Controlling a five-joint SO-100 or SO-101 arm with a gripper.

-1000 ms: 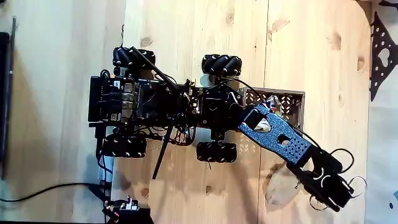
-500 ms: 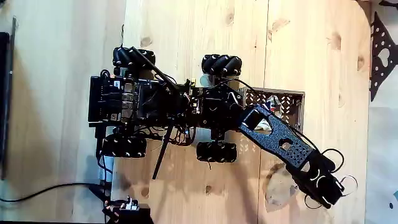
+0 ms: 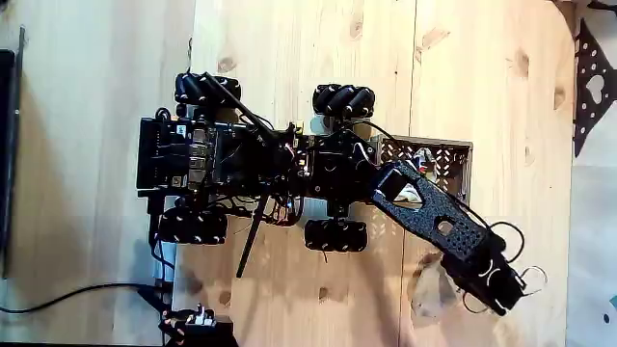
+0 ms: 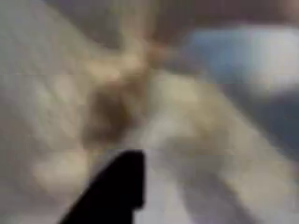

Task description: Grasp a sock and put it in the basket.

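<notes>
fixed view from above: the wooden table spreads pale and knotty under everything, running far up and to the left of the claw. on it sits the wheeled robot base, dark and cable-strewn, well to the left of and above the claw, with mecanum wheels at its corners. the arm reaches from the base down and to the right, ending in the claw near the lower right of the table. the basket, dark with lattice walls, stands above and to the left of the claw, tucked against the base's front end and partly hidden by the arm. the sock, a pale beige lump, lies just to the left of the claw, its right side going under the arm's end; whether the fingers touch it cannot be told here. the claw is seen from its back and is too dark to tell whether it stands open or closed.

the wrist view is heavily blurred: a dark finger rises from the lower edge in front of a pale beige mass.
</notes>
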